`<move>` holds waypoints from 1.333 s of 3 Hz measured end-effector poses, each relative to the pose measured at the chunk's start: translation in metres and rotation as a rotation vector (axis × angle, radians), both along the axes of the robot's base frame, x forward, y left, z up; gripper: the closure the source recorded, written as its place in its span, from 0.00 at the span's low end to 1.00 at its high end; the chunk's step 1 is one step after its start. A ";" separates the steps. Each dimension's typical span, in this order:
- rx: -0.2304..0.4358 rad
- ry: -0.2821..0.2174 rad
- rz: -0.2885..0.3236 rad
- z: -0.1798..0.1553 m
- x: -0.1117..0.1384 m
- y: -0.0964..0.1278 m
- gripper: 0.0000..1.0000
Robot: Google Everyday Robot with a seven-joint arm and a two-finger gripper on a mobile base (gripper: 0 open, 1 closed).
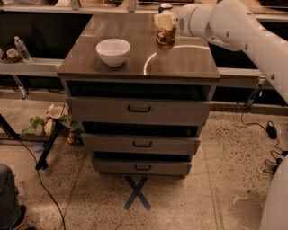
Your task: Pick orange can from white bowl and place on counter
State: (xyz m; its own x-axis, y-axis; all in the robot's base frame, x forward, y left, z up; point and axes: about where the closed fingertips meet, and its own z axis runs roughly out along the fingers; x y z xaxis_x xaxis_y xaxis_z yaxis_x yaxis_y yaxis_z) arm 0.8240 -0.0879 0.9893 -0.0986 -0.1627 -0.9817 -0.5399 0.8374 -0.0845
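Note:
The orange can (166,37), mottled orange-brown, hangs upright in my gripper (164,21), which is shut on its top. The can sits just above the counter (189,60), near the thin white curved line, right of centre. The white bowl (113,51) stands empty on the left part of the counter, well apart from the can. My white arm reaches in from the upper right.
A blue can (165,7) stands at the counter's back edge behind my gripper. The cabinet has three drawers (139,109) with dark handles. A blue X (137,193) marks the floor. Cables, a tripod leg (50,143) and clutter lie at the left.

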 end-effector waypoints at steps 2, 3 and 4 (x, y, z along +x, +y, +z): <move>-0.049 0.067 -0.042 -0.045 0.026 -0.027 0.97; -0.041 0.080 -0.042 -0.058 0.032 -0.024 0.75; -0.039 0.093 -0.040 -0.068 0.036 -0.019 0.43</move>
